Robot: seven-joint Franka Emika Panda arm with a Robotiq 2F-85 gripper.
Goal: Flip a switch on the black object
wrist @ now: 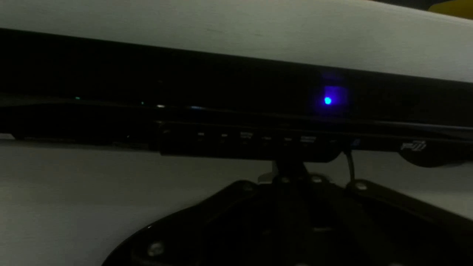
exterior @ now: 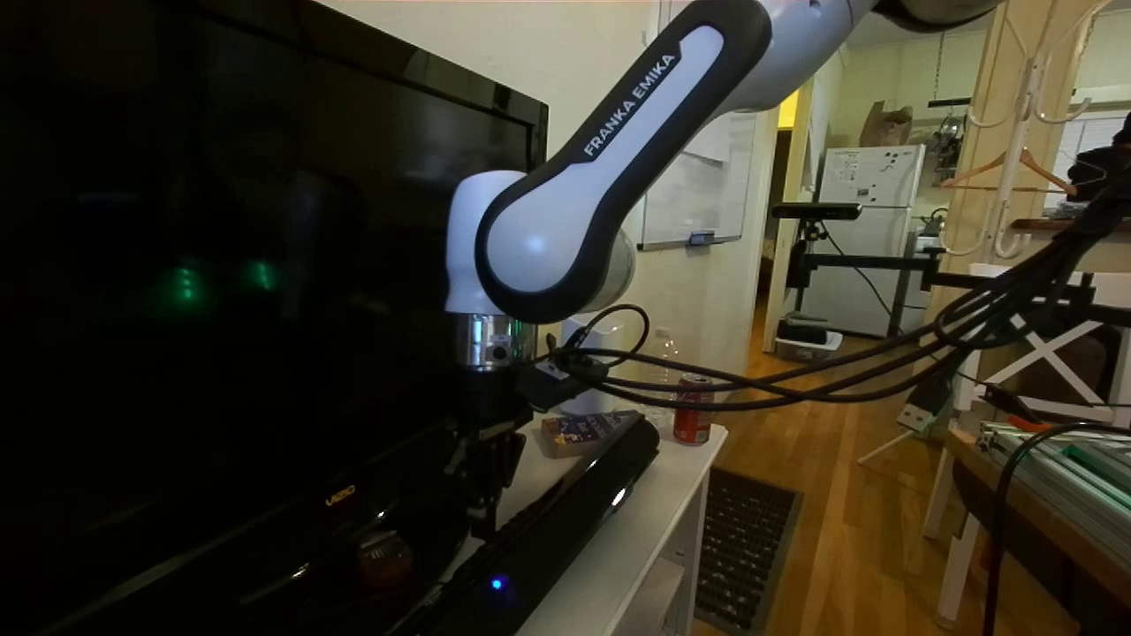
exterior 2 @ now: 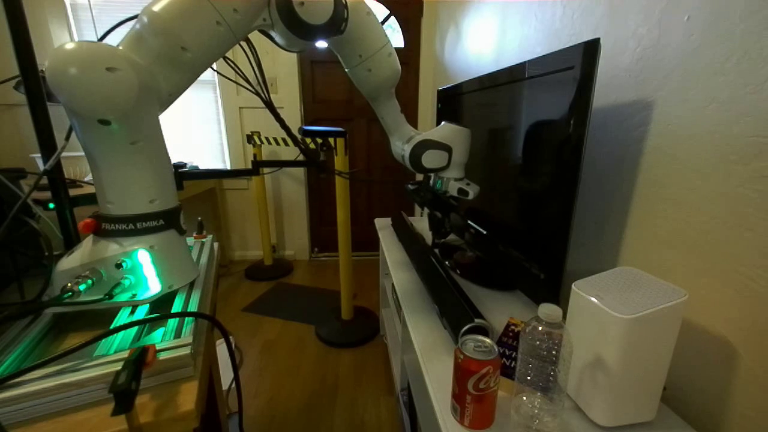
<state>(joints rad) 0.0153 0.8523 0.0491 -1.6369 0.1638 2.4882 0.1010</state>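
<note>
The claw [wrist: 291, 168] is pressed together and points straight down. In the wrist view its tip is at the near edge of a strip of small controls [wrist: 251, 144] on the long black speaker [wrist: 221, 74]; whether it touches I cannot tell, and the labels [wrist: 247, 134] there are too small to read. A thin cable [wrist: 350, 166] runs just to the right of the tip, and a blue light [wrist: 327, 100] glows beyond it on the speaker. The speaker lies lengthwise on the white worktop [exterior: 636, 530].

The television [exterior: 221, 353] hems the claw in on the side away from the speaker; in an exterior view its dark foot [exterior 2: 486, 277] spreads just right of the claw. At the near end of the worktop there, a red can [exterior 2: 475, 384] stands just beside the speaker's end, with a book [exterior 2: 510, 348], a clear bottle [exterior 2: 540, 360] and a white box [exterior 2: 624, 354] to its right.

Cables [exterior: 751, 385] sag from above the claw toward the right in an exterior view, where the arm [exterior: 645, 132] slopes down from the upper right to a rounded joint [exterior: 548, 234] close to the television. In an exterior view the arm's base [exterior 2: 126, 264] stands on the left, apart from the worktop; from it the arm rises, bends over at the top and slants down right to the claw.
</note>
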